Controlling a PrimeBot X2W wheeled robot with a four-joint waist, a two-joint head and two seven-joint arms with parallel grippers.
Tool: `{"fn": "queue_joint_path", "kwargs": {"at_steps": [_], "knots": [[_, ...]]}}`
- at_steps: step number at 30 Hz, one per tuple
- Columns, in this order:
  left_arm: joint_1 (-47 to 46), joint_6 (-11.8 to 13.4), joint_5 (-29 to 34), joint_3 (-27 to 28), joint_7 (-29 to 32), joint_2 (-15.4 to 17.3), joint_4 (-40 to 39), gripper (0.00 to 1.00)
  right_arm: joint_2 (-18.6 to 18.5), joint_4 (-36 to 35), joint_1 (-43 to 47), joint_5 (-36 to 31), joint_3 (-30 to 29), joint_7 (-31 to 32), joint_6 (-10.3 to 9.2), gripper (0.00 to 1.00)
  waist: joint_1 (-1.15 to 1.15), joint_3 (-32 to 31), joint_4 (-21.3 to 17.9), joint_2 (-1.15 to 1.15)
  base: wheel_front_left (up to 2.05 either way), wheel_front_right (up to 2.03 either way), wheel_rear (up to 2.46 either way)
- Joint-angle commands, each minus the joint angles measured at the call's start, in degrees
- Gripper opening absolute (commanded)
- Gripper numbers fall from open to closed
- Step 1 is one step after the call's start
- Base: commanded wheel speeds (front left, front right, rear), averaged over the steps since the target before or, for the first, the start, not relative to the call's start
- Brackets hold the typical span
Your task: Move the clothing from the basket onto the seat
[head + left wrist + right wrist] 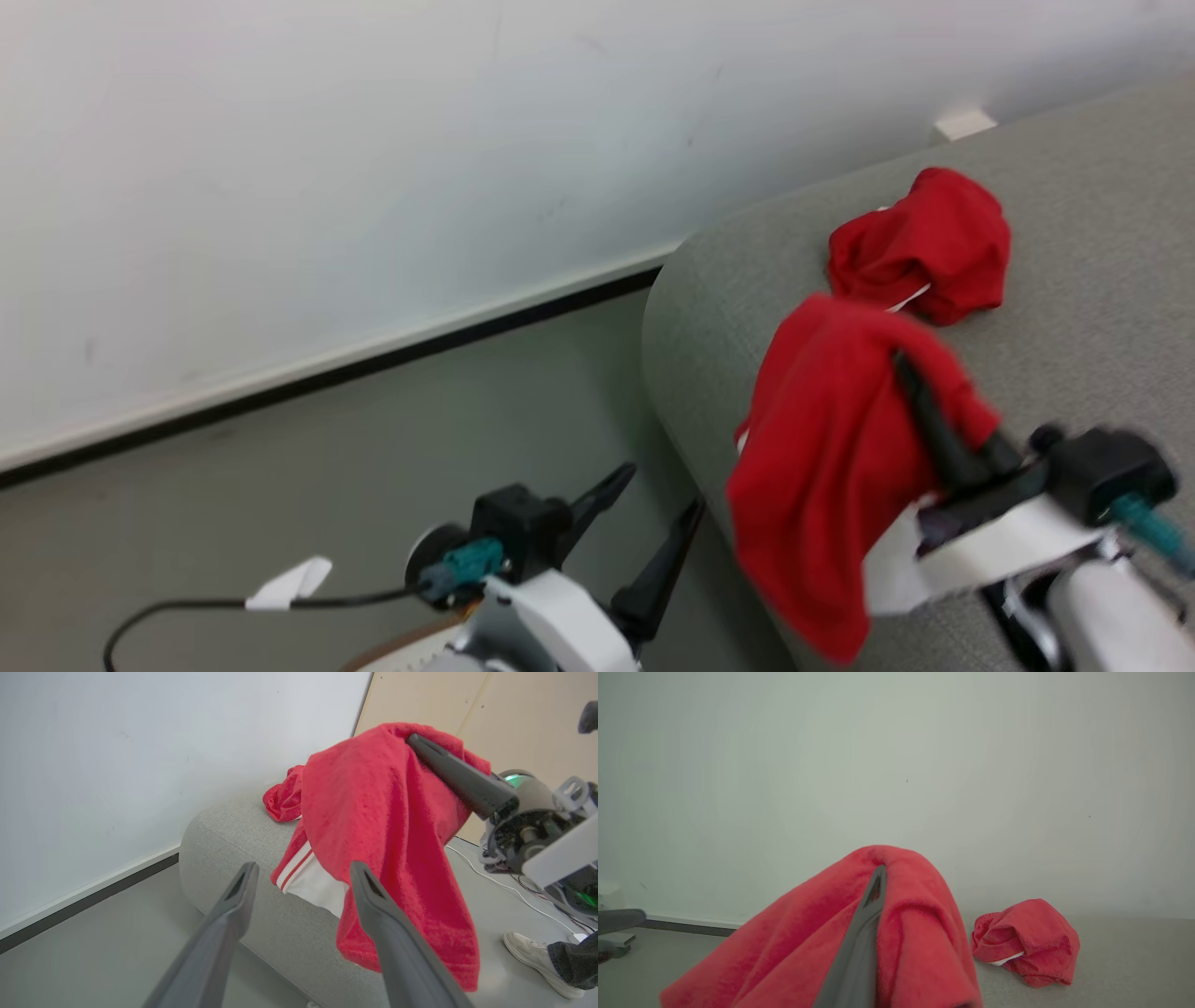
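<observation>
Clothing under transfer: one red garment (831, 448) with white trim hangs from the right gripper (906, 369), whose jaws are clamped on the fabric. It is over the near left corner of the grey seat (1074, 233), and its lower folds droop past the seat's edge. Farther back, a second red garment (924, 243) lies crumpled on the seat, toward the wall (373, 140). Off to the left, the left gripper (661, 489) is above the floor (373, 448), jaws apart, holding nothing.
</observation>
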Motion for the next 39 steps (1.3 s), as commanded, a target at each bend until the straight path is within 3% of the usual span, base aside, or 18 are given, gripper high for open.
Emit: {"fn": "queue_joint_path", "kwargs": {"at_steps": [1, 8, 13, 17, 21, 26, 32, 33, 34, 35, 36, 37, 39], "knots": [[-2.8, -0.4, 1.5, 0.0, 0.9, 0.3, -1.2, 1.00, -0.6, -1.5, -3.5, -0.3, -3.0, 0.5, -0.15, 0.00, 0.00, 5.1, 2.7, -0.01, 0.00, 0.00, 0.00], [-12.2, -3.4, 4.4, -0.7, 3.9, 0.9, -4.2, 1.00, -5.9, -2.6, -19.6, -2.3, -14.9, 4.3, -0.15, 0.00, 0.00, 18.6, 8.7, -0.01, 0.00, 0.00, 0.00], [-15.8, -4.5, 5.2, -0.6, 4.6, 0.7, -5.0, 1.00, -11.1, -2.0, -29.6, -3.5, -23.1, 8.1, -0.15, 0.00, 0.00, 24.2, 11.5, -0.01, 0.00, 0.00, 0.00], [-17.5, -4.7, 5.6, -0.3, 5.2, 1.5, -6.4, 1.00, -16.2, 0.8, -38.0, -5.0, -29.3, 12.3, -0.15, 0.00, 0.00, 29.4, 12.9, -0.01, 0.00, 0.00, 0.00], [-18.0, -4.9, 5.9, -0.3, 5.5, 2.3, -8.0, 1.00, -19.1, 7.1, -42.7, -7.5, -35.3, 13.3, -0.15, 0.00, 0.00, 33.7, 14.1, -0.01, 0.00, 0.00, 0.00], [-18.1, -5.1, 5.8, -0.3, 4.6, 2.8, -8.3, 1.00, -17.4, 17.7, -40.7, -12.0, -43.0, 10.1, -0.15, 0.00, 0.00, 35.7, 15.5, -0.01, 0.00, 0.00, 0.00], [-16.9, -4.5, 4.8, -0.1, 3.2, 2.0, -7.5, 1.00, -11.0, 29.3, -35.3, -15.6, -49.0, 3.2, -0.15, 0.00, 0.00, 34.2, 16.1, -0.01, 0.00, 0.00, 0.00], [-16.6, -4.3, 4.7, 0.0, 3.2, 2.1, -7.3, 1.00, -10.1, 30.8, -34.5, -16.0, -49.2, 2.0, -0.15, 0.03, 0.00, 33.7, 15.9, -0.01, 0.00, 0.00, 0.00], [-16.4, -4.1, 4.6, 0.1, 3.1, 2.2, -7.2, 1.00, -8.9, 32.0, -34.1, -16.0, -49.0, 0.9, -0.15, 0.20, 0.00, 33.1, 15.7, -0.01, 0.00, 0.00, 0.00], [-16.4, -4.2, 4.6, 0.1, 2.9, 2.3, -7.1, 1.00, -7.9, 32.7, -33.6, -16.0, -48.5, -0.3, -0.15, 0.45, 0.00, 32.5, 15.5, -0.01, 0.00, 0.00, 0.00], [-16.2, -4.1, 4.5, 0.2, 2.7, 2.5, -7.1, 1.00, -7.0, 33.1, -33.1, -15.7, -47.9, -1.4, -0.15, 0.84, 0.00, 31.8, 15.2, -0.01, 0.00, 0.00, 0.00], [-16.0, -4.0, 4.4, 0.4, 2.4, 2.6, -7.0, 1.00, -6.0, 33.4, -32.6, -14.7, -47.9, -2.1, -0.15, 1.00, 0.00, 31.0, 14.9, -0.01, 0.00, 0.00, 0.00], [-15.5, -3.7, 4.2, 0.8, 1.6, 2.7, -6.7, 1.00, -4.5, 33.0, -30.6, -14.5, -46.6, -3.4, -0.15, 1.00, 0.00, 29.0, 14.3, -0.01, 0.00, 0.00, 0.00]]}}
